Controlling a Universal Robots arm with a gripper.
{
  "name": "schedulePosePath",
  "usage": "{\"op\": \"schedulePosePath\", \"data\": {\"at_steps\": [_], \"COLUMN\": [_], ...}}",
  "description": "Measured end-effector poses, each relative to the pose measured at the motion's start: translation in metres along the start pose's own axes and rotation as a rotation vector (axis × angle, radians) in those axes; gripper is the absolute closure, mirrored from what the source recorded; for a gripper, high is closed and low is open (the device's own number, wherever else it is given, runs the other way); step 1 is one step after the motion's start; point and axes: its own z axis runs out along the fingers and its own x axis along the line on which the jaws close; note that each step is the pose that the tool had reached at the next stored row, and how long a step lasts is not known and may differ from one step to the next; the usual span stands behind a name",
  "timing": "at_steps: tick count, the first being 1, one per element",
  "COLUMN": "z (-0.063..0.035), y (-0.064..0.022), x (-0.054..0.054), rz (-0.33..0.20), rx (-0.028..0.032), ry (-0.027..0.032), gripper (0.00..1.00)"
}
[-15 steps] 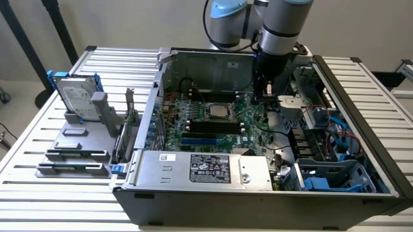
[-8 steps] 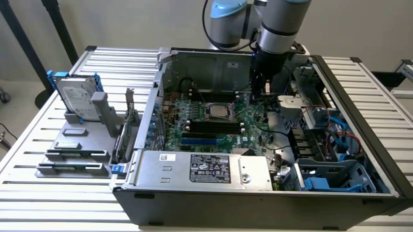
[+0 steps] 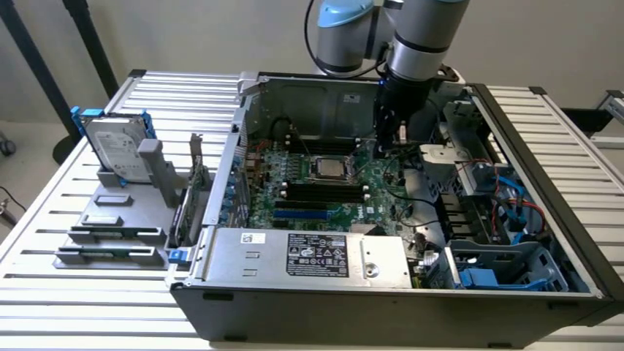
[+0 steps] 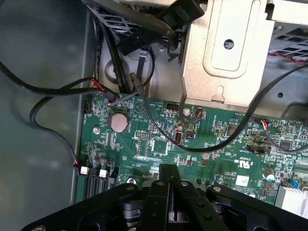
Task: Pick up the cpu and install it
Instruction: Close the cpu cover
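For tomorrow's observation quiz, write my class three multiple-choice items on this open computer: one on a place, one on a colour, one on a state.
1. The gripper is: A inside the computer case; B on the rack; C under the table.
2. The frame of the hard drive is: A red; B blue; C yellow.
3. The gripper is: A wide open; B holding the hard drive; C shut.
Answers: A, it hangs over the green board; B, blue edges show; C, its fingers meet.
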Motion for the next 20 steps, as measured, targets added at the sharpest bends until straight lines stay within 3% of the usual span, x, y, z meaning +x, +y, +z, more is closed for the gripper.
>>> {"op": "schedulePosePath", "data": {"at_steps": [2,4,12,14,16,20], "z": [0.0001,0.0002,0.0005,0.0007,0.0008,0.0024], "y": [-0.001,-0.0021,-0.007,-0.009,-0.0127,-0.0245], "x": [0.0,0.0,0.001,0.001,0.002,0.003], "rz": [-0.005,-0.007,-0.013,-0.014,-0.014,-0.014], "rx": [0.0143,0.0328,0.1267,0.1455,0.1591,0.1746], "ry": [0.0016,0.0037,0.0224,0.0262,0.0295,0.0333], "gripper": [0.89,0.89,0.89,0.89,0.89,0.89]}}
